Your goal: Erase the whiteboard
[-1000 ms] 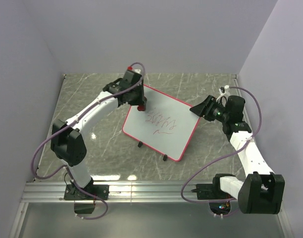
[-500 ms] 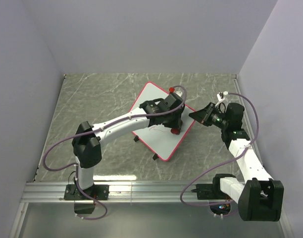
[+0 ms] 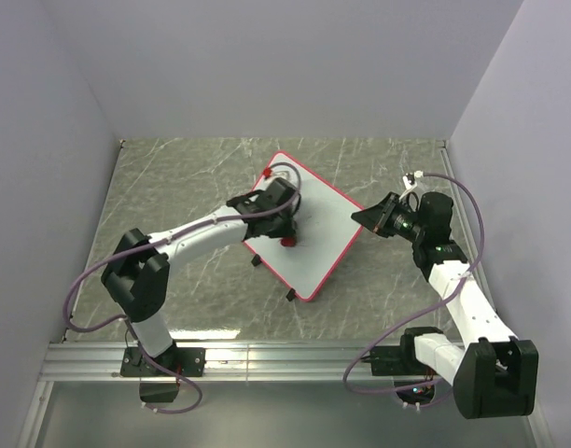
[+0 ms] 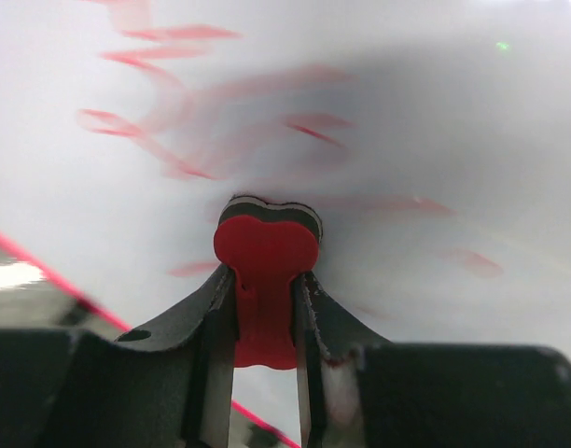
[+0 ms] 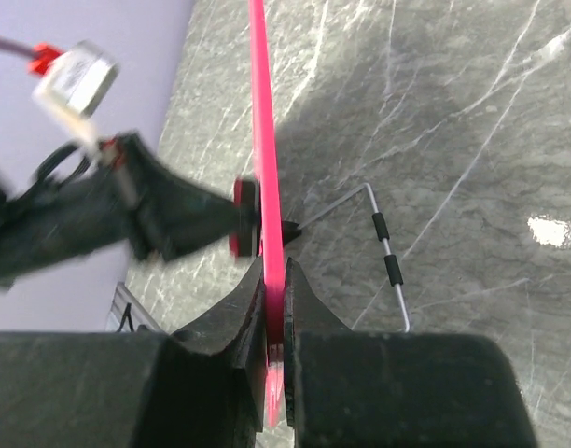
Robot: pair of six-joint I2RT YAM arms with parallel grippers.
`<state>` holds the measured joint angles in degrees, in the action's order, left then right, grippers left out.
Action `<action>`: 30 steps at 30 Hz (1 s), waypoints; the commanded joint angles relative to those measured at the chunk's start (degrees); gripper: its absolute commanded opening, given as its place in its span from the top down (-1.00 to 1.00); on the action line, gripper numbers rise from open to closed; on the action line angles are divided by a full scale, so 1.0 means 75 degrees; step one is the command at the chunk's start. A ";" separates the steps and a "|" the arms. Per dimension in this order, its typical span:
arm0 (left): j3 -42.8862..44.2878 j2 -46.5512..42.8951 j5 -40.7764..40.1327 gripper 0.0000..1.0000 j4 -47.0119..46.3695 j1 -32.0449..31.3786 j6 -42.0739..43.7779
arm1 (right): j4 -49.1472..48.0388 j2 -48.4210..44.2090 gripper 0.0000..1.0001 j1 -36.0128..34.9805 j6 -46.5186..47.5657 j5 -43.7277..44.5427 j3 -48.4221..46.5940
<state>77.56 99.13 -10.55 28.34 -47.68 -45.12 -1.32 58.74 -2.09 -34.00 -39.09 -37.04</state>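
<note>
The whiteboard, white with a thin red frame, lies skewed in the middle of the table. My left gripper is over its left half, shut on a small red-and-black eraser that presses on the surface. In the left wrist view the eraser sits between my fingers against the whiteboard, with smeared red marks just beyond it. My right gripper is shut on the board's right edge. The right wrist view shows the red frame clamped edge-on in that gripper.
Grey marble tabletop with lilac walls on three sides. A bent wire stand with black sleeves shows under the board. Small black feet stick out at the board's near edge. A metal rail runs along the front.
My left gripper swept the eraser from the board's far left corner to the right, then back to the middle. The red writing has smeared and faded. The right gripper closed on the board's edge, and the board shifted.
</note>
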 commanded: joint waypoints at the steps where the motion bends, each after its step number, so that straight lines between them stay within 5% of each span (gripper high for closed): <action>1: -0.0766 0.0341 -0.0387 0.99 -0.0555 0.0638 0.0063 | 0.0867 -0.0086 1.00 -0.0413 0.0420 -0.0143 -0.0206; 7: -0.0523 0.0692 0.0092 0.99 -0.0813 0.0838 0.0052 | 0.0926 0.0031 1.00 -0.0448 0.0490 -0.0120 -0.0394; 16: 0.0792 0.0892 0.0749 0.99 -0.1069 -0.0708 -0.0194 | 0.0938 0.0078 1.00 -0.0343 0.0420 -0.0002 -0.0441; 30: -0.1432 0.0271 0.0376 0.99 -0.3074 -0.0991 -0.0499 | 0.0809 0.0383 1.00 -0.0155 -0.0517 -0.0355 -0.0991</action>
<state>72.36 97.78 -9.87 8.14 -54.68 -47.90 1.61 62.41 -1.61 -34.72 -37.65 -40.99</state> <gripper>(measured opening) 0.296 0.112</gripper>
